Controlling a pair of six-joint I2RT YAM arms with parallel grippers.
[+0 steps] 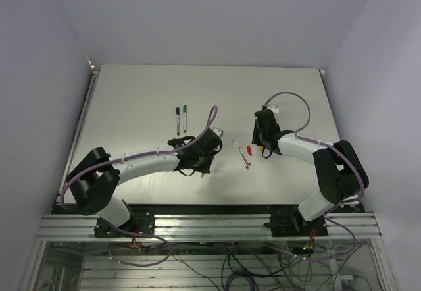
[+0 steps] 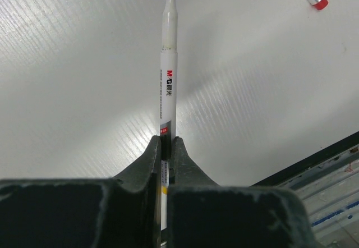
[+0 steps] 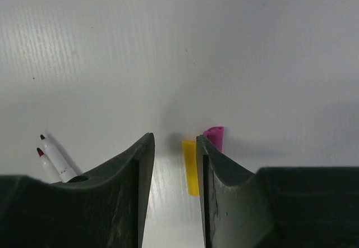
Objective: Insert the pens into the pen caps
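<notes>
My left gripper (image 2: 167,139) is shut on a white pen (image 2: 168,68), uncapped, its small tip pointing away over the table. In the top view this gripper (image 1: 199,164) hangs low at centre left. My right gripper (image 3: 175,142) stands open just above the table, with a yellow cap (image 3: 190,166) lying flat between its fingers, close to the right one. A magenta cap (image 3: 215,137) lies just behind the right fingertip. Two uncapped pens (image 3: 53,158) lie to the left. In the top view they (image 1: 241,154) lie beside a red cap (image 1: 248,150), left of the right gripper (image 1: 264,149).
Two capped pens, one blue (image 1: 177,120) and one green (image 1: 185,117), lie side by side further back on the white table (image 1: 131,106). The table's near edge (image 2: 314,158) runs just right of the left gripper. Walls close in the table on three sides.
</notes>
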